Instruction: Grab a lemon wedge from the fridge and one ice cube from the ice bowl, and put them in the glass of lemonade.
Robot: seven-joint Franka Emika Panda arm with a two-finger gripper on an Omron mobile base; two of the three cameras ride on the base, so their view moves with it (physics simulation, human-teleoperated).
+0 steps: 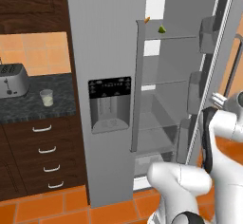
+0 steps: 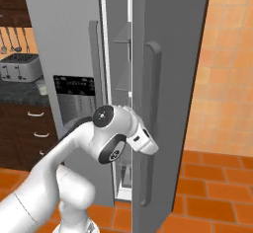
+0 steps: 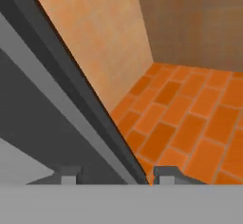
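At the open door's edge, the gripper (image 3: 114, 175) stands parted, fingertips (image 3: 70, 174) straddling the dark edge, holding nothing. At one o'clock in the fridge (image 1: 107, 52) (top shelf) sits the lemon wedge (image 1: 162, 29); the glass of lemonade (image 1: 46, 97) waits at nine o'clock.

You see only the very tips of the gripper (image 3: 116, 176) in the hand view, so how far they stand apart stays unclear. The fridge (image 1: 107, 52) runs off the top of both base views. Its open door (image 2: 168, 79) hides most of the shelves from the right. The toaster (image 1: 12, 80) is cut by the left edge.
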